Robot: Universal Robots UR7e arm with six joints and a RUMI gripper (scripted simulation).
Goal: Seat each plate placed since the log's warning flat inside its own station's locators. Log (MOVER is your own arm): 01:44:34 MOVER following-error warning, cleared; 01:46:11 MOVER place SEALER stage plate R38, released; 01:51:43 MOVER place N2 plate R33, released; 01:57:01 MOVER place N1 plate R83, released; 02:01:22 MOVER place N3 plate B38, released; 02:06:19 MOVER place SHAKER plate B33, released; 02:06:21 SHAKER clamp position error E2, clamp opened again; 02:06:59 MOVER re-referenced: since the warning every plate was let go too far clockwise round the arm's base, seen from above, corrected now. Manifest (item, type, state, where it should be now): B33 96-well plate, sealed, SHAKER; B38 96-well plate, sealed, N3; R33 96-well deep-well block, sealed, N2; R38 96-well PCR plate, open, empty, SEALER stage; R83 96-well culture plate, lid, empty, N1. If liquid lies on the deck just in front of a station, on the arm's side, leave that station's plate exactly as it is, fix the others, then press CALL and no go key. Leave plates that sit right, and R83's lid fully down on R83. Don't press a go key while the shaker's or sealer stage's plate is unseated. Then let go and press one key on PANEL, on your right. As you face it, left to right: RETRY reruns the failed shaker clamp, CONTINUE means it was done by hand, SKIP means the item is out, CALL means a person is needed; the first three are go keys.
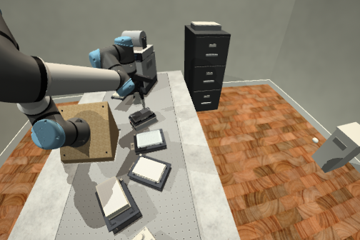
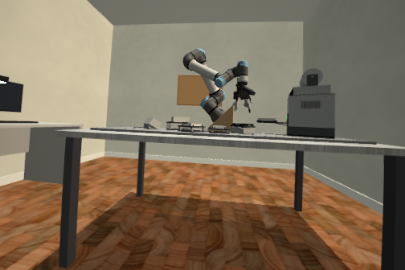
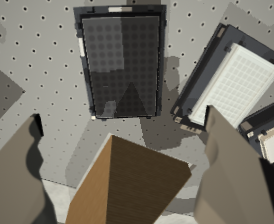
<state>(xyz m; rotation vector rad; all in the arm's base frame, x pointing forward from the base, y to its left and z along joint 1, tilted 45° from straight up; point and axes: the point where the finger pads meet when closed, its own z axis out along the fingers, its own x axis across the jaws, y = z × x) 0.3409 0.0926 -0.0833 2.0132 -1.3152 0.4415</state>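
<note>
My gripper (image 1: 142,103) hangs open and empty above the dark sealed plate (image 1: 143,116) on the shaker station; in the side view the gripper (image 2: 243,104) is well above the deck. In the wrist view the dark plate (image 3: 122,67) lies inside its dark frame with its edges parallel to it, and my two fingers stand wide apart below it. A white well plate (image 3: 238,82) lies in the neighbouring nest, shifted toward one side. On the deck follow that white plate (image 1: 150,138), a lidded cream plate (image 1: 149,169) and a tall cream block (image 1: 113,198) turned askew on its nest.
The sealer (image 1: 144,64) stands at the far end of the table with its stage (image 1: 119,98) in front. A brown box (image 1: 87,132) carries the arm's base. A black filing cabinet (image 1: 207,66) stands right of the table. A small pale panel (image 1: 144,235) shows at the bottom edge.
</note>
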